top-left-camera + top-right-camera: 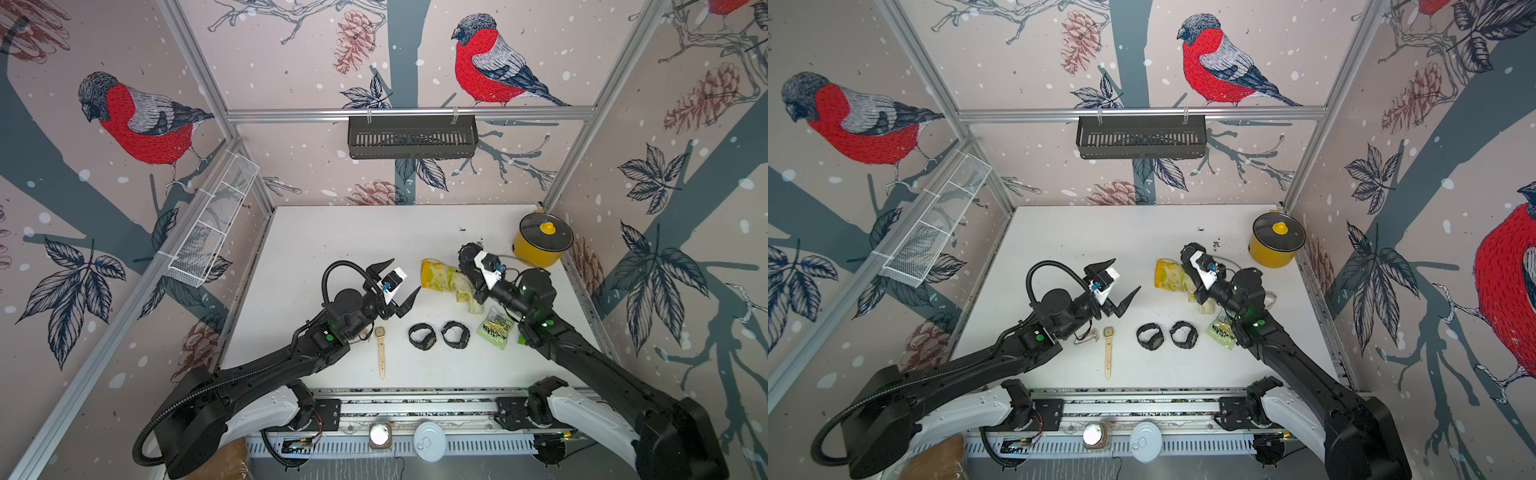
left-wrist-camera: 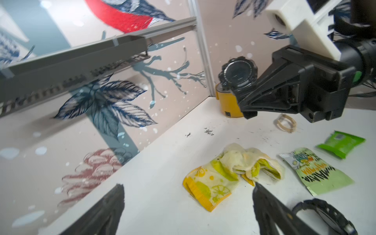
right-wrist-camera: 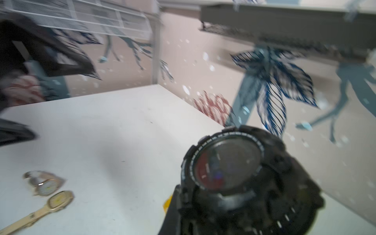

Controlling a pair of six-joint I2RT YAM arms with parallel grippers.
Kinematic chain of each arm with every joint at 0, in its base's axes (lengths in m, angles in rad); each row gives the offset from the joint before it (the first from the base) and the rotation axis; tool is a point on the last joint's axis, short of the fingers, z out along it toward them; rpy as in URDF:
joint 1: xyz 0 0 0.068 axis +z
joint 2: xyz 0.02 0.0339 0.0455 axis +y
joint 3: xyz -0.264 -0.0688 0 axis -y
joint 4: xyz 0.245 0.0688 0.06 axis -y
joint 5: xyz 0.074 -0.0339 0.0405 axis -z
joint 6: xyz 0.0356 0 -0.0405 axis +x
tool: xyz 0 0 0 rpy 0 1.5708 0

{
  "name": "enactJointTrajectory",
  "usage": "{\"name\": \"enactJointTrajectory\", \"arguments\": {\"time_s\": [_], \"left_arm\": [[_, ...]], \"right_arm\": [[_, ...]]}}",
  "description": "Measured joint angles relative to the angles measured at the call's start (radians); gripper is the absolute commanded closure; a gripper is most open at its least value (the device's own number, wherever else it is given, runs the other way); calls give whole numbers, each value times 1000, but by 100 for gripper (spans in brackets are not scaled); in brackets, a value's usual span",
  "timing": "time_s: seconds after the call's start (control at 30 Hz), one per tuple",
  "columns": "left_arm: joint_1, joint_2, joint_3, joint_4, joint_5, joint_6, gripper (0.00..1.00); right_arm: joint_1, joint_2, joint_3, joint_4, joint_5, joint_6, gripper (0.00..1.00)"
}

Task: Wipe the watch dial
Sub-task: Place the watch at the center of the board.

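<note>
My right gripper (image 1: 468, 254) is shut on a black watch (image 2: 238, 73) and holds it up over the back right of the table. Its round dark dial (image 3: 226, 164) fills the right wrist view and faces that camera. A yellow and green lemon-print cloth (image 1: 441, 277) lies crumpled on the table, just beside the right arm; the left wrist view shows the cloth (image 2: 223, 175) just beyond the fingertips. To the cloth's left, my left gripper (image 1: 405, 275) hangs above the table, open wide with nothing between its fingers.
Two more black watches (image 1: 422, 336) (image 1: 456, 333) and a beige-strapped watch (image 1: 380, 351) lie near the table's front. Green packets (image 1: 496, 328) sit under the right arm. A yellow lidded pot (image 1: 540, 242) stands at the back right corner. A black basket (image 1: 411, 137) hangs on the back wall.
</note>
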Motion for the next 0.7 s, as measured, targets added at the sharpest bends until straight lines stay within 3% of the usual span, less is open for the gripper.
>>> {"name": "enactJointTrajectory", "arguments": {"time_s": [0.27,0.4,0.7], "left_arm": [[61,13,7,-135,-306,-350,2],[69,71,29,-186,-328,-438,3],[72,53,12,-239,-303,-496,3]], "right_arm": [[-251,187,71,-258,133,221,98],[-327,327,91,-305,174,271,98],[-323,592,238,-345,276,304,96]]}}
